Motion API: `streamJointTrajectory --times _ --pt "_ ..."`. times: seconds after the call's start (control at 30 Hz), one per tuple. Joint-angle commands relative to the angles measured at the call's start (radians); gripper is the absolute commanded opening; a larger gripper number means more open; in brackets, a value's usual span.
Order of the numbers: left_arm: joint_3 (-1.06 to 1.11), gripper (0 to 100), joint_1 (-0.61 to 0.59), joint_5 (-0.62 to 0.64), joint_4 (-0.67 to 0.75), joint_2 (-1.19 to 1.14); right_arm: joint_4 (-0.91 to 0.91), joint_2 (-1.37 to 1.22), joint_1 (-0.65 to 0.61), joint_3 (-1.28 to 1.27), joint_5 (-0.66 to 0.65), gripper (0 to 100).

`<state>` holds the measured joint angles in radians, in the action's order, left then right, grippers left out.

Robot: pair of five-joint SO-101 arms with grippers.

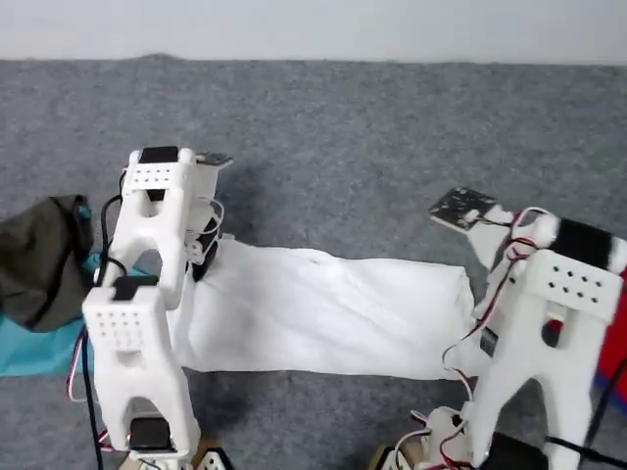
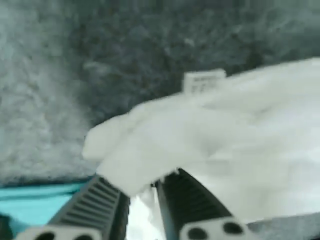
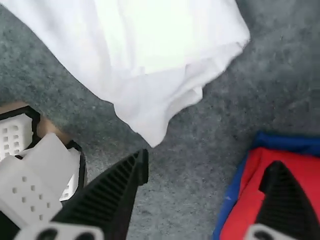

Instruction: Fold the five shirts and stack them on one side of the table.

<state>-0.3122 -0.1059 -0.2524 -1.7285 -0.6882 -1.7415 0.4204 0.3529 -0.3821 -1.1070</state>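
A white shirt lies folded into a long strip across the middle of the grey table. My left gripper is at the strip's left end, shut on a bunched edge of the white shirt, which rises between its fingers. At the strip's right end, my right gripper hangs open just off the white shirt's corner, over bare felt, with nothing between its fingers. The right arm stands beside that end.
A dark olive shirt lies on a teal shirt at the table's left edge. A red shirt on a blue one sits at the right edge. Grey table stretches behind the white shirt.
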Motion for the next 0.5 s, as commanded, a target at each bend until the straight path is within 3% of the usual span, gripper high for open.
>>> streamJointTrajectory --times 0.0,0.23,0.33,0.47 --pt "0.137 1 0.138 -0.009 -0.032 0.301 0.001 0.027 0.111 0.005 -0.021 35.4" --pt "0.275 1 0.578 0.015 -0.031 0.568 0.004 0.027 0.338 0.0 -0.203 35.4" --pt "0.206 1 0.718 0.078 -0.029 0.545 0.001 0.027 0.433 0.0 -0.265 35.4" --pt "-0.015 1 0.818 0.126 -0.029 0.411 0.001 0.022 0.561 -0.002 -0.342 35.4"
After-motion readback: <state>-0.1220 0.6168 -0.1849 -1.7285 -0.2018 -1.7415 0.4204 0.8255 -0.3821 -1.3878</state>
